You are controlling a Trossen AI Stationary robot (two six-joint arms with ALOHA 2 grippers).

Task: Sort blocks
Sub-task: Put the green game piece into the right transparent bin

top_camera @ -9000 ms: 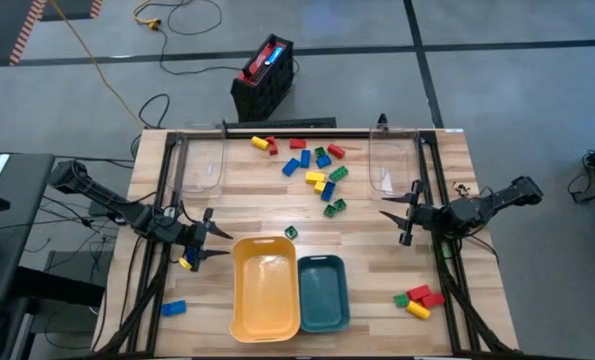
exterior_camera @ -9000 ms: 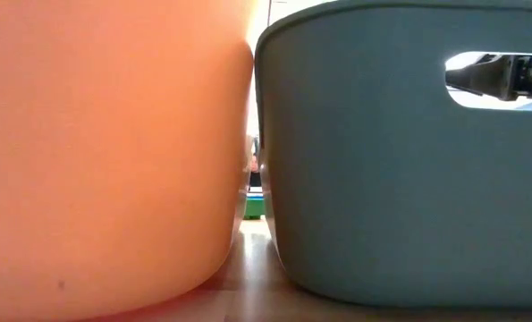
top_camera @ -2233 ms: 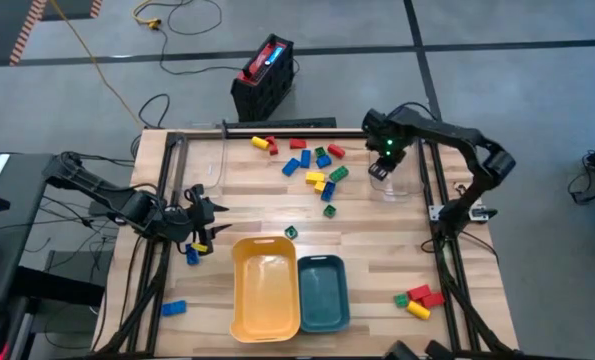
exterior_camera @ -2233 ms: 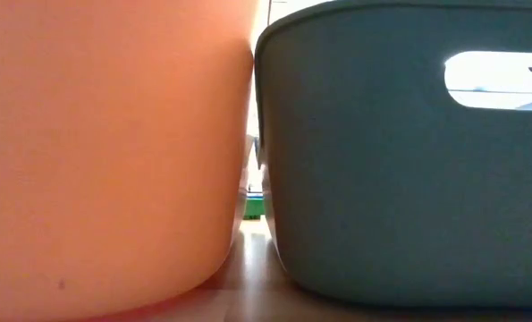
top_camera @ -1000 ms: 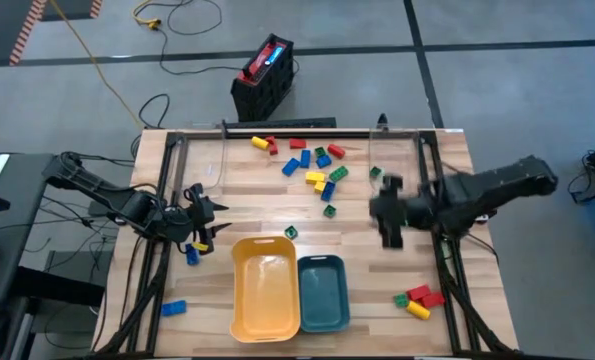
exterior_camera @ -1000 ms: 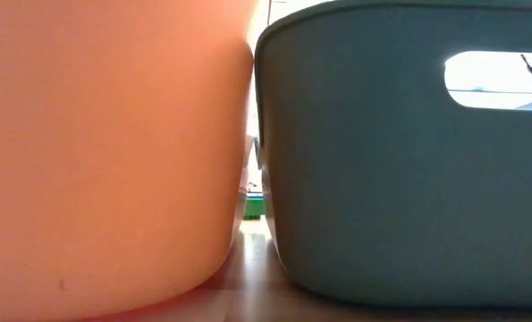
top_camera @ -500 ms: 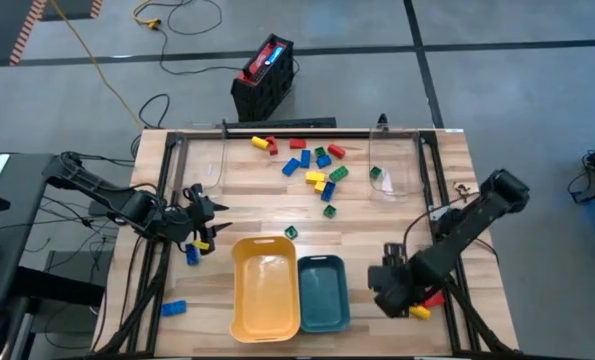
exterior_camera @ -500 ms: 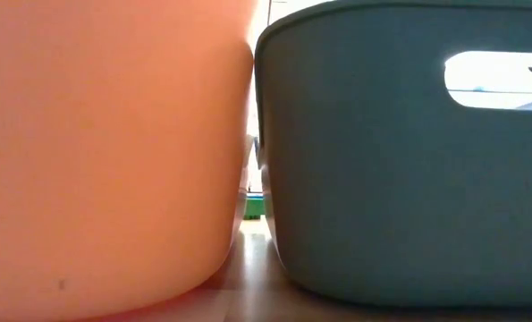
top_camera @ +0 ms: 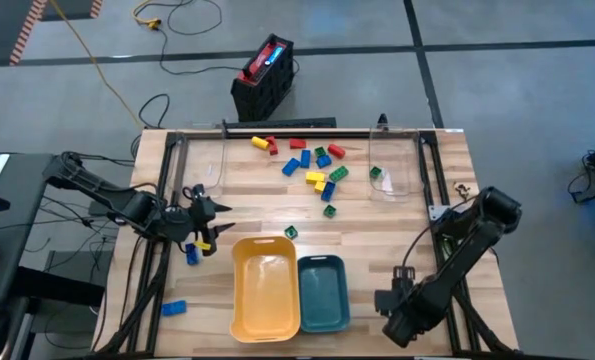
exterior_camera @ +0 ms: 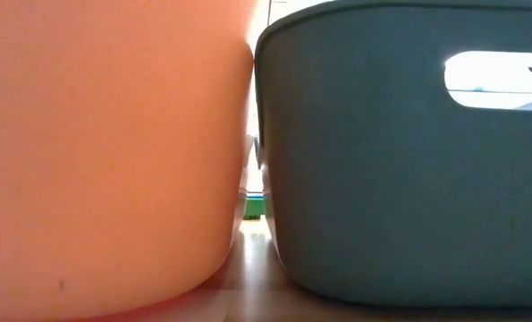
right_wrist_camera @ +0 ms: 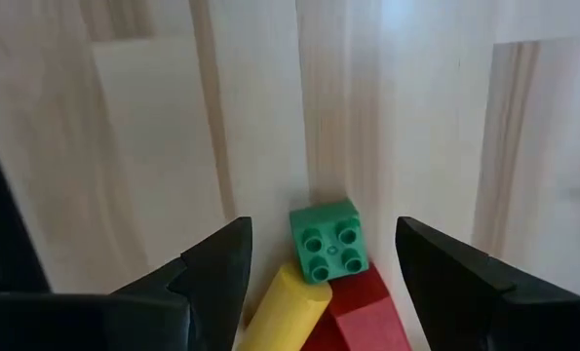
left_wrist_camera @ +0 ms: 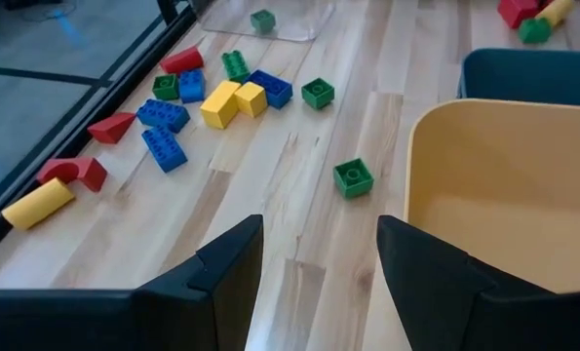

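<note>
Many of the blocks (top_camera: pixel 312 165) lie scattered at the table's far middle. A single green block (top_camera: pixel 290 232) sits just beyond the trays. My right gripper (top_camera: pixel 395 305) hangs open, pointing down, over the near right corner. In the right wrist view its fingers (right_wrist_camera: pixel 212 263) stand on either side of a green block (right_wrist_camera: pixel 327 239), above it and apart from it. That block lies against a yellow cylinder (right_wrist_camera: pixel 285 307) and a red block (right_wrist_camera: pixel 367 312). My left gripper (top_camera: pixel 202 225) waits open at the left, with nothing between its fingers (left_wrist_camera: pixel 221 273).
A yellow tray (top_camera: pixel 239 290) and a teal tray (top_camera: pixel 323 262) stand side by side at the near middle. A clear container (top_camera: pixel 392 165) at the far right holds a green block (top_camera: pixel 377 175). A blue block (top_camera: pixel 173 308) lies near left.
My right gripper has swung from the table's right middle toward the near edge and has come down over the near right blocks, tipping until it points down. Its fingers have stayed open.
</note>
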